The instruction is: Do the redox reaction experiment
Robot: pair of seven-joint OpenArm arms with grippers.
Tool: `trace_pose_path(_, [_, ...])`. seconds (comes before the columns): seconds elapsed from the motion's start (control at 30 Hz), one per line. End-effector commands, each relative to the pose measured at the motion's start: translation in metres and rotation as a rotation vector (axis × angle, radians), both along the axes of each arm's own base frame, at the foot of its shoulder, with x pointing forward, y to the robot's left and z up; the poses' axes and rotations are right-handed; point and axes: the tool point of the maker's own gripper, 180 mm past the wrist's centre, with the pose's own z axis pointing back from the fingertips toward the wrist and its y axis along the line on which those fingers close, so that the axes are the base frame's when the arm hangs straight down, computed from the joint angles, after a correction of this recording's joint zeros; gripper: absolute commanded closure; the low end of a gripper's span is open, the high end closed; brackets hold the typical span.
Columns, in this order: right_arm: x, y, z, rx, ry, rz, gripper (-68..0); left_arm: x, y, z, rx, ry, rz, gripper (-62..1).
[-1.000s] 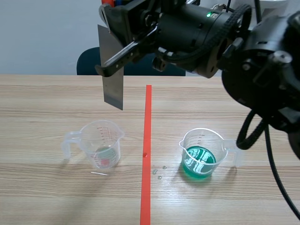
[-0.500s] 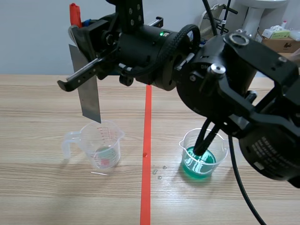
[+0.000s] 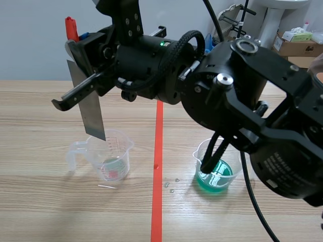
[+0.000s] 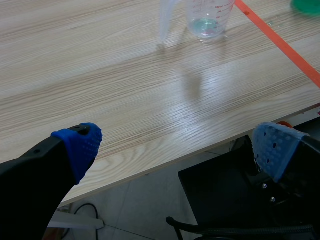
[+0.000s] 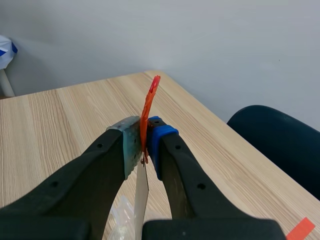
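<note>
My right gripper (image 3: pixel 75 45) reaches across from the right and is shut on the top of a thin grey metal sheet (image 3: pixel 87 103) with an orange-red tab (image 3: pixel 70 27). The sheet hangs tilted over a clear measuring cup (image 3: pixel 108 157) left of the tape line, which holds a little liquid. The sheet's lower corner is level with the cup's rim. I cannot tell whether it is inside. A second cup (image 3: pixel 218 169) right of the line holds green liquid. The right wrist view shows the right gripper (image 5: pixel 144 147) pinching the sheet (image 5: pixel 141 200). My left gripper (image 4: pixel 177 145) is open off the table's near edge.
An orange-red tape line (image 3: pixel 157 166) runs down the middle of the table, with a few droplets (image 3: pixel 171 184) beside it. A dark chair (image 3: pixel 93 65) stands behind the table. A cardboard box (image 3: pixel 298 43) sits at the back right. The big right arm hides much of the far table.
The right arm has carried the metal sheet leftward and lower. Both cups have stayed put.
</note>
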Motion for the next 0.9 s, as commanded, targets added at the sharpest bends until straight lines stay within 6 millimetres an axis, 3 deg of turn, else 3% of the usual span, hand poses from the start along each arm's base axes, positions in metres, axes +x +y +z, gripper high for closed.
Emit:
trace_pose_path(0.0, [0.0029, 0.0000, 0.0096, 0.011, -0.027, -0.005, -1.3, 0.0027, -0.0031, 0.0044, -0.016, -0.022, -0.002, -62.3])
trace_pose_path(0.87, [0.0035, -0.0002, 0.0072, -0.006, -0.028, -0.009, -1.3, 0.0027, -0.0031, 0.0044, -0.016, -0.022, -0.002, -62.3])
